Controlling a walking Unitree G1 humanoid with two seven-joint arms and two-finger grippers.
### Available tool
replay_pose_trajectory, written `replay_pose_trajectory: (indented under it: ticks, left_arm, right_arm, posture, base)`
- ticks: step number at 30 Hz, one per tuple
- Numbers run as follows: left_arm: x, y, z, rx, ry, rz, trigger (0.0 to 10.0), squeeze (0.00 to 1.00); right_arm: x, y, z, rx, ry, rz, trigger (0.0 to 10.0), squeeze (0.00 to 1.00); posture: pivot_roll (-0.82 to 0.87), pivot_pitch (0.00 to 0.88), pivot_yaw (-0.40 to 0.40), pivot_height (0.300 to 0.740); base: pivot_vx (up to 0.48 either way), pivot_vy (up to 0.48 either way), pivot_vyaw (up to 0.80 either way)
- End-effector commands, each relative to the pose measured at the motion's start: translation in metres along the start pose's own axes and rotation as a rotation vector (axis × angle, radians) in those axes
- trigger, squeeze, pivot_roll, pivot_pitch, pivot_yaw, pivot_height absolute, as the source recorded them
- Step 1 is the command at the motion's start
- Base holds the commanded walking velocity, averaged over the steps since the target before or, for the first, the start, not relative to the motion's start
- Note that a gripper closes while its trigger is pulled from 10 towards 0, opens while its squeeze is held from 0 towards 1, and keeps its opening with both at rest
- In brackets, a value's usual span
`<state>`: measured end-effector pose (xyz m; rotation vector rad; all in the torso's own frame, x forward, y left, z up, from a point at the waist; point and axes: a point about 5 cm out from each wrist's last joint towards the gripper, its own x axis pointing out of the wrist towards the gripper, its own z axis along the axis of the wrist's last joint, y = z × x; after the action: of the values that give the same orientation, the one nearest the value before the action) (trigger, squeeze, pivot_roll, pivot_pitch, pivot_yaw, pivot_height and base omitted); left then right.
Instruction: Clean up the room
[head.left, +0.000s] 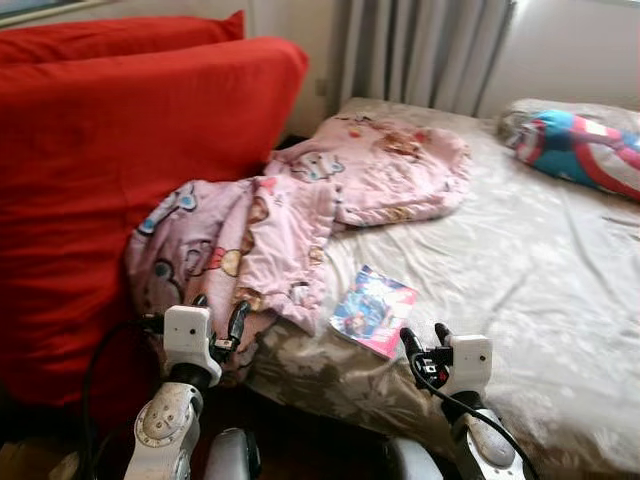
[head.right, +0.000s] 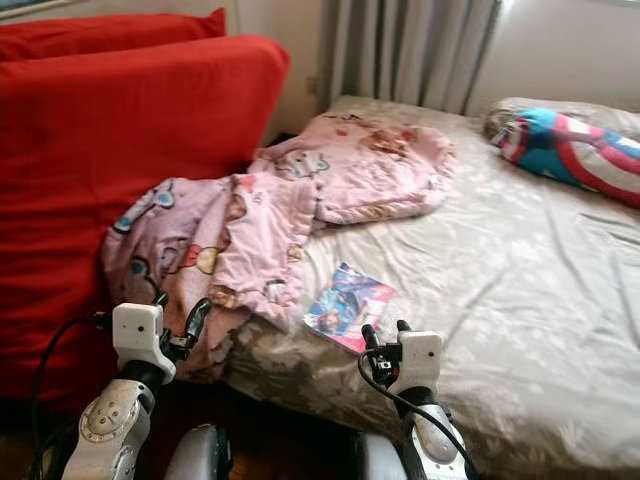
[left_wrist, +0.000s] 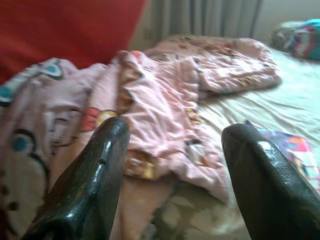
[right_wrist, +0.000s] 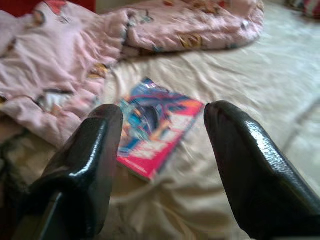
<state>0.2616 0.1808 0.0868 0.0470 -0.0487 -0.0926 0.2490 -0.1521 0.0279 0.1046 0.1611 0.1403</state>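
Colourful book (head.left: 373, 311) flat on the bed (head.left: 540, 280), close to the near edge, just beside the hanging hem of the pink blanket (head.left: 300, 215). Long axis slanted, running from the near edge up and away toward the blanket. Right gripper (head.left: 421, 338) just short of the book's near corner, fingers apart, aimed straight at it; in the right wrist view, book (right_wrist: 155, 127) framed between the two black fingers. Left gripper (head.left: 218, 318) likewise spread, but off to the far side of the book, against the blanket's drooping fold, red cushion (head.left: 120, 170) behind. Right arm plainly the nearer one: probably a short reach forward and down, jaws across the book's narrow width rather than along its slant.
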Motion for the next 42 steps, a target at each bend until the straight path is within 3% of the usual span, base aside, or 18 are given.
replay_pose_trajectory:
  ticks: [1, 9, 27, 38, 42]
  left_arm:
    - [0.001, 0.000, -0.002, 0.001, 0.018, 0.002, 10.0, 0.00]
    - [0.002, 0.000, -0.002, -0.001, 0.021, -0.002, 10.0, 0.00]
    - [0.003, -0.001, -0.001, -0.003, 0.015, -0.010, 10.0, 0.00]
    - [0.004, -0.001, -0.001, -0.002, 0.015, -0.016, 10.0, 0.00]
    - [0.003, -0.001, -0.001, -0.003, 0.014, -0.016, 10.0, 0.00]
  right_arm:
    - [0.000, -0.001, 0.003, -0.002, -0.013, -0.002, 10.0, 0.00]
    - [0.000, 0.005, 0.003, -0.021, -0.018, 0.063, 10.0, 0.00]
    - [-0.001, 0.014, -0.001, 0.000, -0.009, 0.136, 10.0, 0.00]
    - [0.004, -0.002, 0.000, 0.051, -0.006, 0.005, 10.0, 0.00]
    - [0.011, -0.020, 0.004, 0.099, -0.007, -0.116, 10.0, 0.00]
  posture:
    - [-0.08, 0.026, -0.050, 0.586]
    - [-0.08, 0.024, -0.050, 0.586]
    - [-0.08, 0.024, -0.048, 0.586]
    - [-0.08, 0.027, -0.046, 0.586]
    - [-0.08, 0.030, -0.045, 0.586]
  base:
    - [0.000, 0.000, 0.00]
    - [0.000, 0.000, 0.00]
    - [0.027, 0.000, 0.79]
    - [0.175, 0.000, 0.00]
    - [0.249, 0.000, 0.00]
